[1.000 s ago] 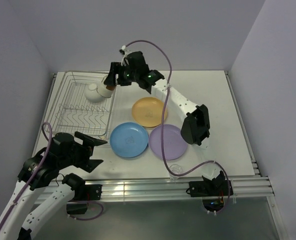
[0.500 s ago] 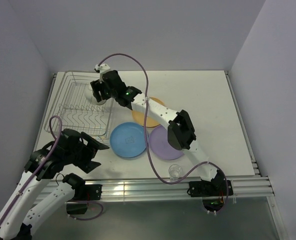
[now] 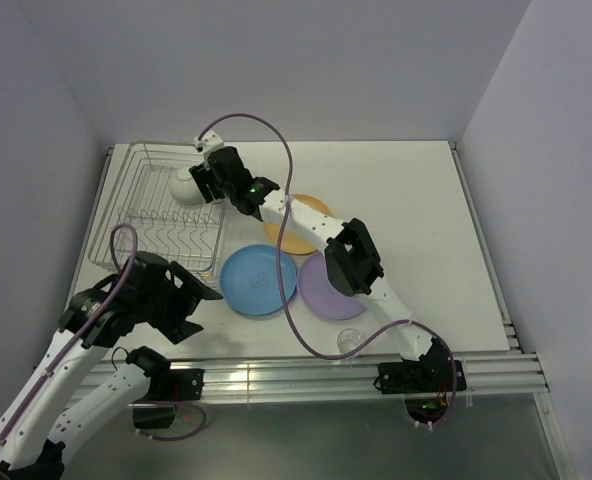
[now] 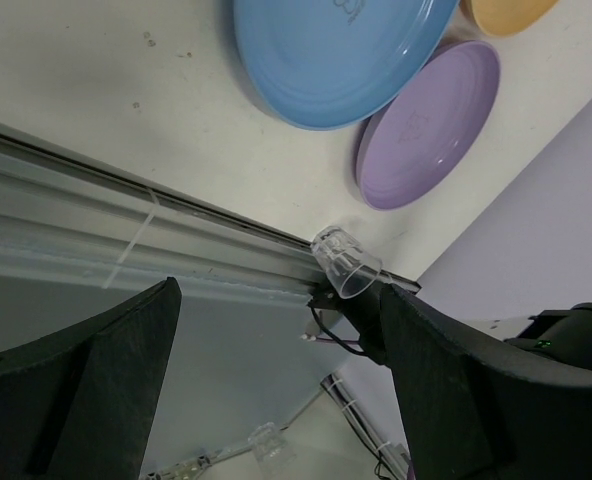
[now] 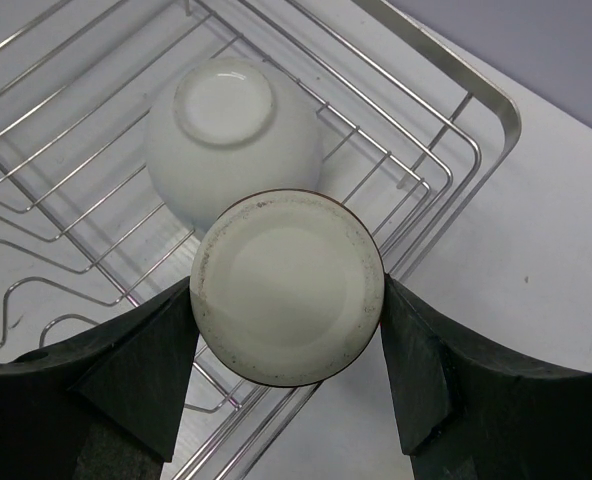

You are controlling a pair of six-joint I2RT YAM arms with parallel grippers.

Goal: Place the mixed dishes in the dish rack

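My right gripper (image 3: 208, 183) reaches over the right side of the silver wire dish rack (image 3: 109, 215) at the back left. In the right wrist view it (image 5: 288, 300) is shut on the cream cup (image 5: 288, 270), whose base faces the camera, just above the rack's wires (image 5: 446, 170). The white bowl (image 3: 184, 184) lies upside down in the rack, touching the cup (image 5: 226, 140). The blue plate (image 3: 259, 280), purple plate (image 3: 321, 292) and yellow-orange plate (image 3: 294, 238) lie on the table. The clear glass (image 3: 350, 341) stands near the front edge. My left gripper (image 3: 198, 300) is open and empty.
In the left wrist view the glass (image 4: 344, 263) sits at the table's front rail, with the blue plate (image 4: 336, 50) and purple plate (image 4: 426, 125) beyond it. The right arm and its purple cable cross over the plates. Walls close in on three sides.
My right gripper has carried the cup leftward and down over the rack, beside the bowl. My left arm has shifted slightly down.
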